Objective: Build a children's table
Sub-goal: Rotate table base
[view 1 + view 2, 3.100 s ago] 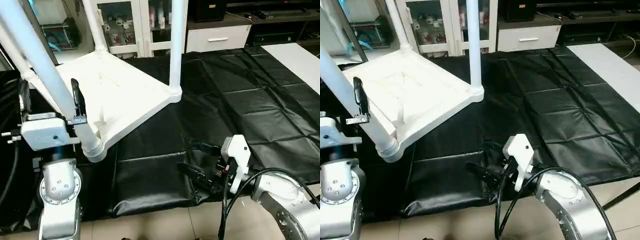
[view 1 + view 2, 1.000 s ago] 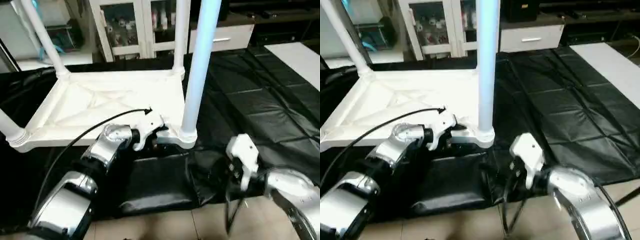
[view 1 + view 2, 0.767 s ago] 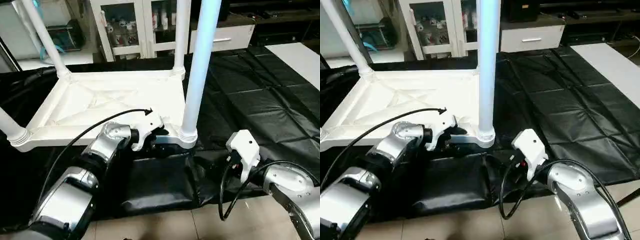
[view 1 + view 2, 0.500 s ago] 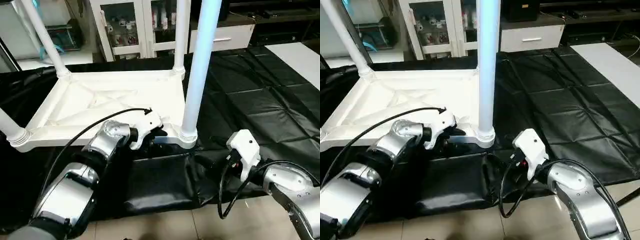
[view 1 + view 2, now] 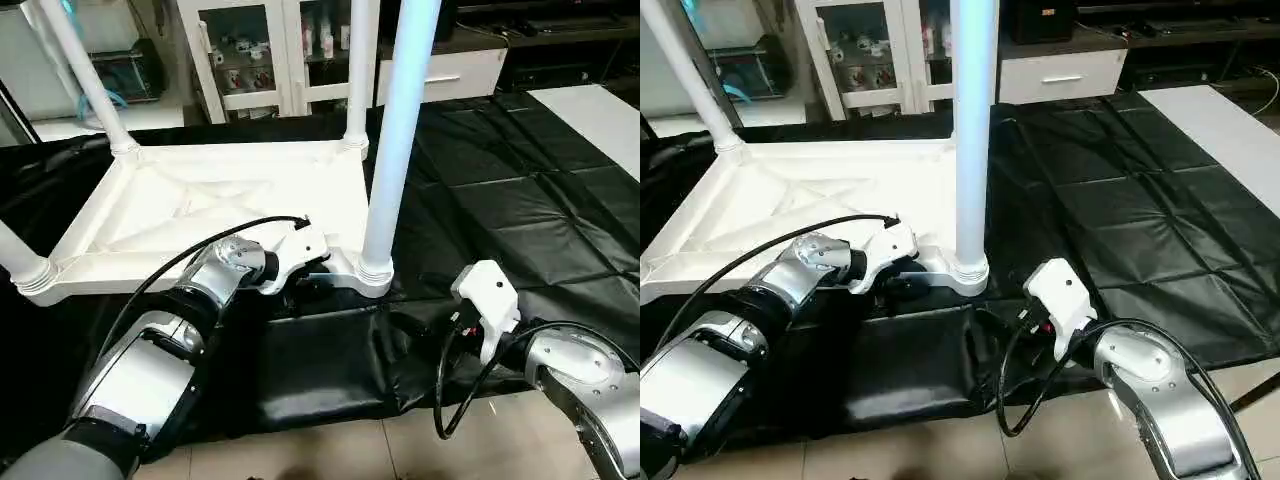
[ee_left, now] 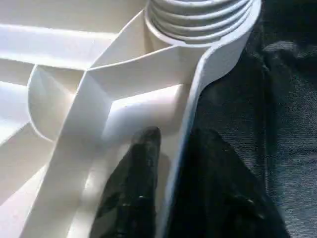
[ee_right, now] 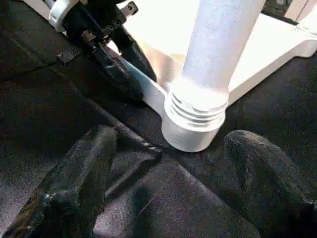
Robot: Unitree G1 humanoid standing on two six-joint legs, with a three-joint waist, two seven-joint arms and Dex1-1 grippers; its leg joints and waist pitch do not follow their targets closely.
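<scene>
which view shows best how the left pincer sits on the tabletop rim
The left wrist view: the left pincer straddles the tabletop rim, one finger each side. The right wrist view shows it side-on beside the leg; the eye views mostly show the wrist.

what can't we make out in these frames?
- Leg tops: cut off by the upper edge in both eye views.
- Left gripper straddles the tabletop rim in the left wrist view; whether its fingers actually press the rim is not clear.
- Right gripper: in the eye views its black fingers are hard to make out against the black sheet.
- Fourth leg: mostly out of frame at the left edge.
</scene>
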